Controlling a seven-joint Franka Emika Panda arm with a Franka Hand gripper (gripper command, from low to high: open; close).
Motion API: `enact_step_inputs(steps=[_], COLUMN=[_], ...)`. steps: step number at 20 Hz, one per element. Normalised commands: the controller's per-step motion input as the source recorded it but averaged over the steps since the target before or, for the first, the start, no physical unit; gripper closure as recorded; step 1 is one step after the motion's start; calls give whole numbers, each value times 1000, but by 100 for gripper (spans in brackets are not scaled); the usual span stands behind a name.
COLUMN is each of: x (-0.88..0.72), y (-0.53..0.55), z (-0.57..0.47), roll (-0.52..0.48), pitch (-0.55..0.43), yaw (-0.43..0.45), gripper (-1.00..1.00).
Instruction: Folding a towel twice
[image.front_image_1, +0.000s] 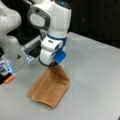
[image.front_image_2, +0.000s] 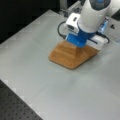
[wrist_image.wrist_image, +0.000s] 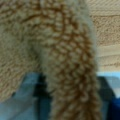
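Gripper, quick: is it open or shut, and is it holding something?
Gripper: shut on the towel, pinching one edge and lifting it off the table; the rest of the towel lies flat.

1. A flat grey table is carrying everything here; its matte top is filling most of both front views.
2. The towel is lying right on that table, tan terry, already doubled over into a smaller layered shape. One end is getting lifted off the surface, the rest is lying flat. It's also showing in a front view near the table's top-right part.
3. A small orange thing is sitting at a front view's left edge, well apart from the towel; can't tell what it is.
4. A dark perforated board is bordering the table at a front view's bottom-left corner.
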Motion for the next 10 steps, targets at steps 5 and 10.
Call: enact_step_inputs(steps=[5,10], x=[255,349], y=[-411,-295], z=[38,46], roll=[20,-28], pitch=[13,35], yaw=[295,322], gripper=[100,100])
